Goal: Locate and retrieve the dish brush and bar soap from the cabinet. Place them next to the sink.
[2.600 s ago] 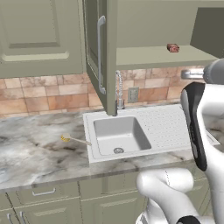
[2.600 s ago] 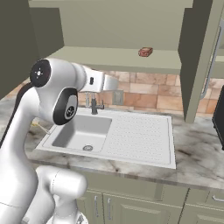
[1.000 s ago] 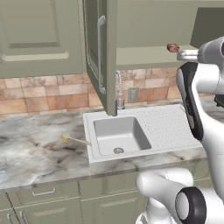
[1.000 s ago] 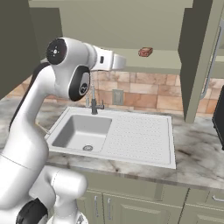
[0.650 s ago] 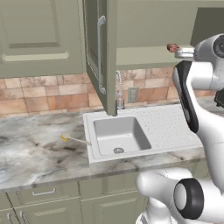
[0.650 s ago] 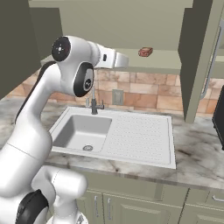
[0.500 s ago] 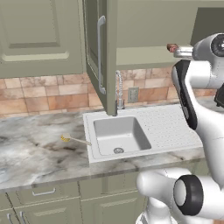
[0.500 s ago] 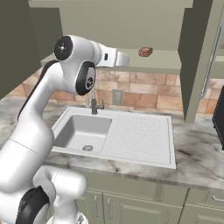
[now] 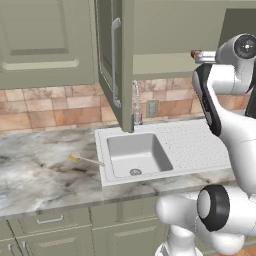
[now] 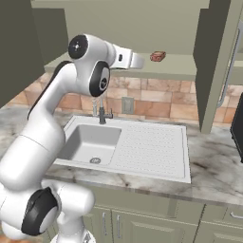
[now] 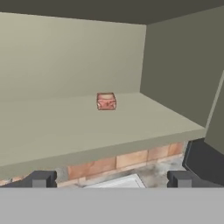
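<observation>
The bar soap (image 11: pixel 106 101), a small reddish block, lies on the inner shelf (image 11: pixel 65 127) of the open olive-green cabinet (image 10: pixel 180 64), a short way back from the shelf's front edge. My gripper (image 11: pixel 111 178) is open at shelf height, pointing at the soap from in front, with nothing between its fingers. From the right base the gripper (image 10: pixel 141 60) stands just left of the soap (image 10: pixel 158 56). The dish brush (image 9: pixel 80 159) lies on the marble counter left of the white sink (image 9: pixel 137 152). The soap (image 9: pixel 196 53) peeks out beside my hand (image 9: pixel 202 57).
The cabinet door (image 9: pixel 111 60) with its silver bar handle hangs open above the chrome faucet (image 9: pixel 136 100). The other door (image 10: pixel 213 61) stands open on the right. A dark appliance (image 10: pixel 237 128) sits at the counter's right end. Drawers (image 9: pixel 50 220) run below.
The arm has lifted the hand from in front of the tiled backsplash up to shelf level and moved it closer to the soap. The soap and brush have not moved.
</observation>
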